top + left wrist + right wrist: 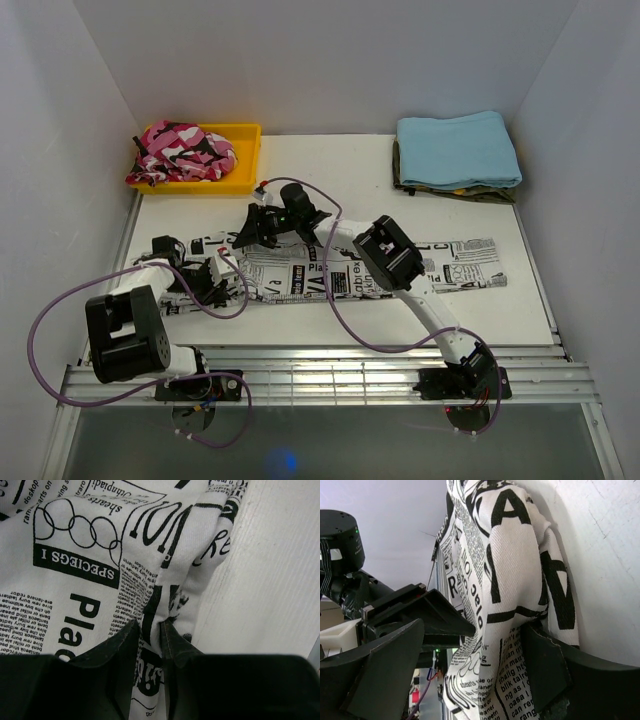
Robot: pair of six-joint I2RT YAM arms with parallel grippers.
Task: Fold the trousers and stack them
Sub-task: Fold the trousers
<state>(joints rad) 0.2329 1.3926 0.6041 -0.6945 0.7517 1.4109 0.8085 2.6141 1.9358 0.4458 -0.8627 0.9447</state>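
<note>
I see a white table [400,205] boxed in by white walls [330,60]. The trousers [460,266] lie flat across it, 9 to 3 o'clock. My left gripper [149,625] sits low at 9 o'clock, pinching a fold. My right gripper [477,630] reaches over to 10 o'clock, fingers wide around bunched cloth.

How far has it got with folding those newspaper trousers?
Partly done: the trousers lie stretched long across the table. In hand: the left tool pinches a fold of them, and the right tool gapes open around a raised bunch. Left: folding them short and stacking them.
</note>
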